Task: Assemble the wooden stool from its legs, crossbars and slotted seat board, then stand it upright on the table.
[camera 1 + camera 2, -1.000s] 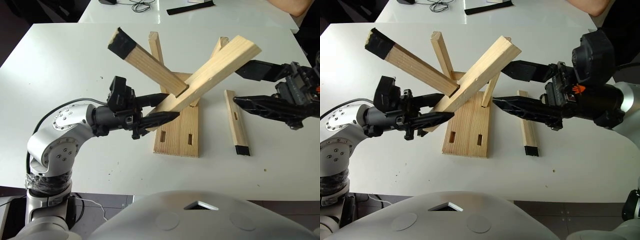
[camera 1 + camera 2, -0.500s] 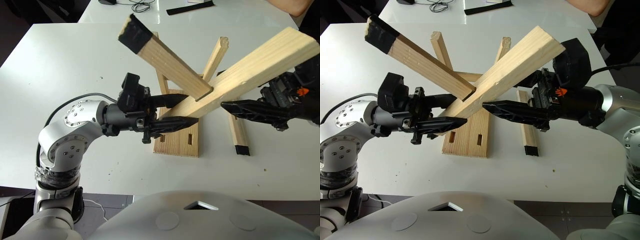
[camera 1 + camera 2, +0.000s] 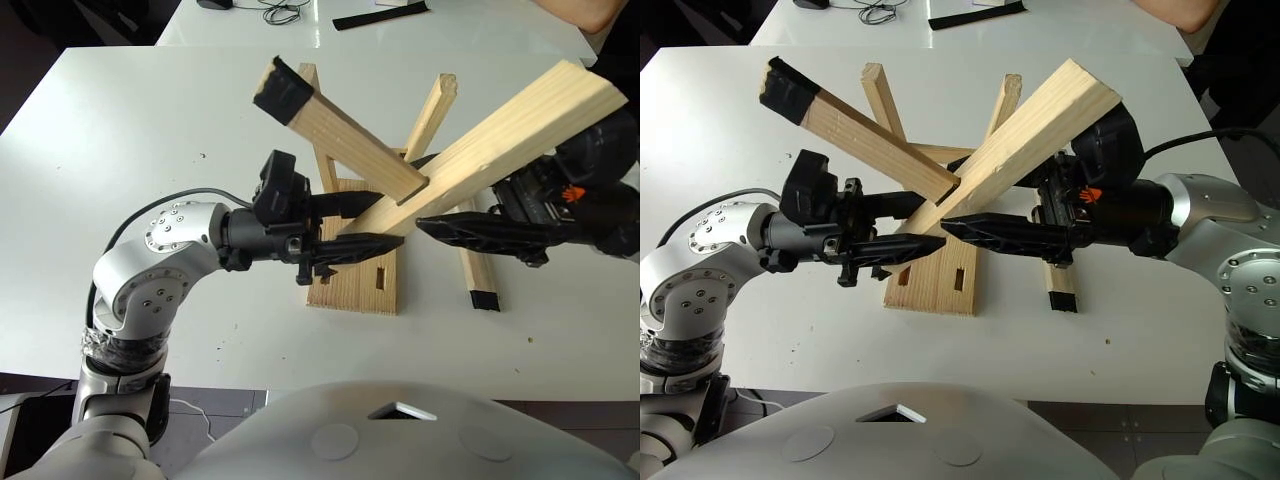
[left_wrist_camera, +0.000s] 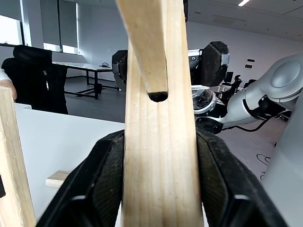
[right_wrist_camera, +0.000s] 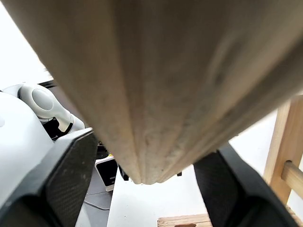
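We hold the crossed pair of pale wooden stool legs (image 3: 470, 150) above the slotted wooden seat board (image 3: 355, 275) lying on the white worktop (image 3: 150, 140), left tool (image 3: 382, 218) pinching the longer leg's low end, seemingly to aim it at a slot; whether the right tool (image 3: 960, 195) grips, we cannot tell.

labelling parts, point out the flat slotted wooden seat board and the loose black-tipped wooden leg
flat slotted wooden seat board (image 3: 355, 288), left eye view, between its slots
loose black-tipped wooden leg (image 3: 485, 298), left eye view, black tip
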